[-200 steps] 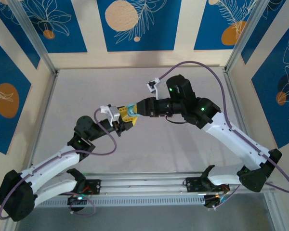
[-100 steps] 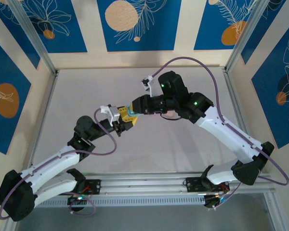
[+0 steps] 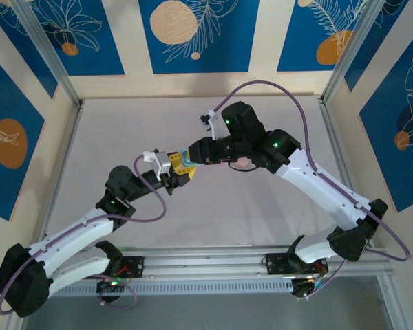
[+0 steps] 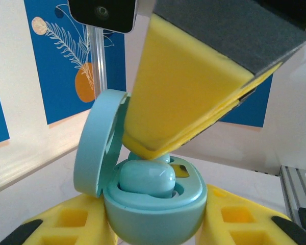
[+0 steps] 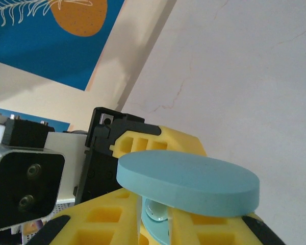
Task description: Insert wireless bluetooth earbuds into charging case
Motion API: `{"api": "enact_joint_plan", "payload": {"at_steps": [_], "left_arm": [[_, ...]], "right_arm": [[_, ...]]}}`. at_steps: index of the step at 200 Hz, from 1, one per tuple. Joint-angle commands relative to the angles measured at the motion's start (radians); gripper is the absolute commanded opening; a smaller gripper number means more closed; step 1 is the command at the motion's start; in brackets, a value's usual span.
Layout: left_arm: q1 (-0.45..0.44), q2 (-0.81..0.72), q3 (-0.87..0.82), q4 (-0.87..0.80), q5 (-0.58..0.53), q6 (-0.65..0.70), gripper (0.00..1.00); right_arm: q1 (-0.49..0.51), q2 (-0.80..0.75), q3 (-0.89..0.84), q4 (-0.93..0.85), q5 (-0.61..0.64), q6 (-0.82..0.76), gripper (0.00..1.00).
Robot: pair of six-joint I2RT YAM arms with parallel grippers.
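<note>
My left gripper [image 3: 176,173] holds a light blue charging case [image 4: 153,212] above the table, shut on its body. The lid [image 4: 94,145] stands open to the left. One light blue earbud [image 4: 145,178] sits in the near well. My right gripper [image 3: 188,157] reaches in from the right, and its yellow fingers [image 4: 188,97] press down into the far well. In the right wrist view the lid [image 5: 188,181] lies across the front, and beneath it my right gripper [image 5: 166,214] is shut on a second light blue earbud [image 5: 160,210]. The left yellow finger [image 5: 160,142] shows behind it.
The grey table [image 3: 275,113] is ringed by walls with blue panels and metal posts [image 3: 51,58]. An aluminium rail [image 3: 206,265] runs along the near edge between the arm bases. Both arms meet over the middle of the table.
The right arm has swung left and pushed its wrist closer to the case. Its fingers have closed a little. The left arm and the case have stayed put.
</note>
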Motion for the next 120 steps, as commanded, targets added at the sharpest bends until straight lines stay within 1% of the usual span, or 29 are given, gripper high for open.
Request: {"api": "enact_joint_plan", "payload": {"at_steps": [1, 24, 54, 74, 89, 111, 120], "left_arm": [[-0.011, -0.011, 0.007, 0.041, 0.005, 0.002, 0.35], [-0.01, -0.01, 0.005, 0.049, 0.009, -0.001, 0.35], [-0.01, -0.022, 0.002, 0.038, 0.006, 0.002, 0.35], [-0.011, -0.025, 0.002, 0.035, 0.014, 0.0, 0.35], [-0.01, -0.023, 0.004, 0.037, 0.024, -0.007, 0.35], [-0.01, -0.029, 0.008, 0.028, 0.038, -0.012, 0.35], [-0.01, -0.031, 0.01, 0.022, 0.045, -0.013, 0.35]], "right_arm": [[0.008, -0.008, 0.022, -0.063, -0.022, -0.028, 0.23], [0.008, -0.052, -0.008, -0.019, -0.017, -0.024, 0.24], [0.0, -0.153, -0.071, 0.07, -0.013, -0.033, 0.29], [-0.025, -0.212, -0.106, 0.103, 0.055, -0.013, 0.32], [-0.06, -0.222, -0.105, 0.091, 0.094, 0.014, 0.36], [-0.114, -0.206, -0.094, 0.089, 0.085, 0.05, 0.41], [-0.137, -0.19, -0.084, 0.086, 0.063, 0.067, 0.43]]}}
